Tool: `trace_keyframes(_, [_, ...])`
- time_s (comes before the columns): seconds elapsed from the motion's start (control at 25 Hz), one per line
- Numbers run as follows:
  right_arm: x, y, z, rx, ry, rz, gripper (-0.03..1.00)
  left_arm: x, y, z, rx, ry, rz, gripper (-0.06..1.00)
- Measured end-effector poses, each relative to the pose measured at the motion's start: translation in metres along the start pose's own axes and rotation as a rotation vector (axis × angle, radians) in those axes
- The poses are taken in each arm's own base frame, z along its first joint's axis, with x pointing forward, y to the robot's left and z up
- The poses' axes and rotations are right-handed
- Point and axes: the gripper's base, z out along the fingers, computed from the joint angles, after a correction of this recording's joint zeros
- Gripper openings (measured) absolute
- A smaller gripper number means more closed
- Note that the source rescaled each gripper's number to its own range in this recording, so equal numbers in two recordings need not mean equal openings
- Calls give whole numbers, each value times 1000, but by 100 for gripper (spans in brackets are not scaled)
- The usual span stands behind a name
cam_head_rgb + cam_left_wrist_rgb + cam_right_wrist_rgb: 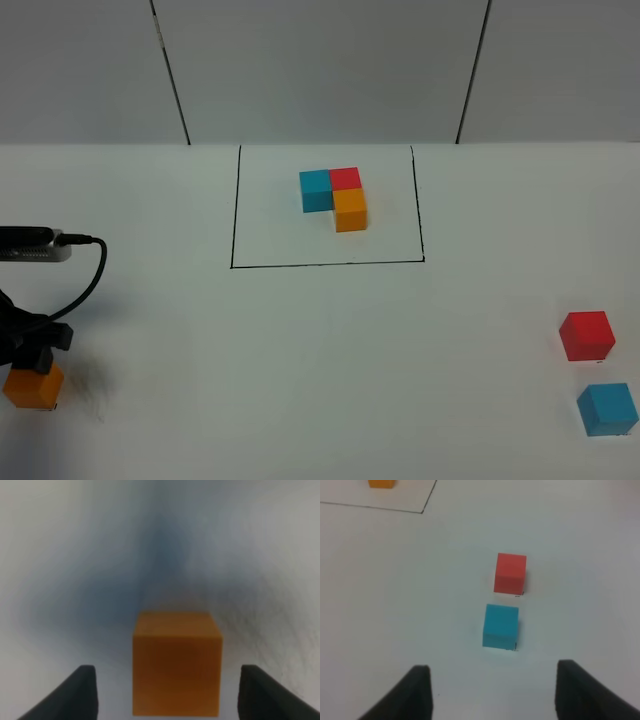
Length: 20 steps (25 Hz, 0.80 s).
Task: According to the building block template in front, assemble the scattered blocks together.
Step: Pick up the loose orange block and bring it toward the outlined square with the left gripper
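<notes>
Here's the building block template (335, 197), a blue, red and orange L sitting inside its thin black frame (232, 215) at the back of the white table (300, 380). Everything else is placed from there.

Well out from the template, toward the near edge on the left arm's side, the left gripper (167, 695) hangs low and points down at the orange cube (176, 665). Its two dark fingers (82, 692) stand apart, one on each side of the cube, with a strip of table showing in each gap, so nothing is clamped.

Over on the template's other side, again well toward the near edge, the red cube (510, 573) and the light blue cube (500, 625) sit just beside each other without touching, the red one nearer the template.

The right gripper (495, 692) is held higher, looking down on that pair, jaws spread wide and empty. Both cubes lie ahead of its fingertips, not between them.
</notes>
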Motion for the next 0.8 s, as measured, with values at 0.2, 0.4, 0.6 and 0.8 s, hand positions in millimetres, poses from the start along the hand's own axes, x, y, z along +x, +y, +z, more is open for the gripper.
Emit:
trace_keyframes(0.2, [0, 0, 0, 0, 0, 0, 17, 0, 0, 10, 3, 32, 1, 33])
trace_keyframes(0.4, [0, 0, 0, 0, 0, 0, 17, 1, -1, 28, 9, 85, 1, 33])
trace_keyframes(0.6, [0, 0, 0, 0, 0, 0, 17, 2, -1, 42, 12, 118, 2, 33])
trace_keyframes(0.8, [0, 0, 0, 0, 0, 0, 17, 1, -1, 45, 12, 116, 2, 33])
